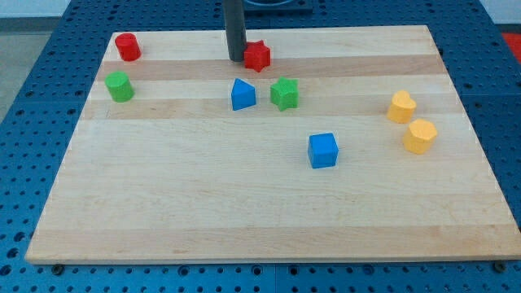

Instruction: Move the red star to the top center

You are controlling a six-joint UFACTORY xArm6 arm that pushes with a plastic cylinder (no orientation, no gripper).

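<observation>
The red star (258,55) lies near the top middle of the wooden board (203,203). My tip (236,59) stands just to the star's left, touching or almost touching it. The dark rod comes down from the view's top edge. A blue triangular block (242,94) and a green star (285,94) lie just below the red star.
A red cylinder (127,46) is at the top left, with a green cylinder (120,86) below it. A blue cube (323,150) sits right of centre. Two yellow blocks (401,107) (420,136) lie at the right.
</observation>
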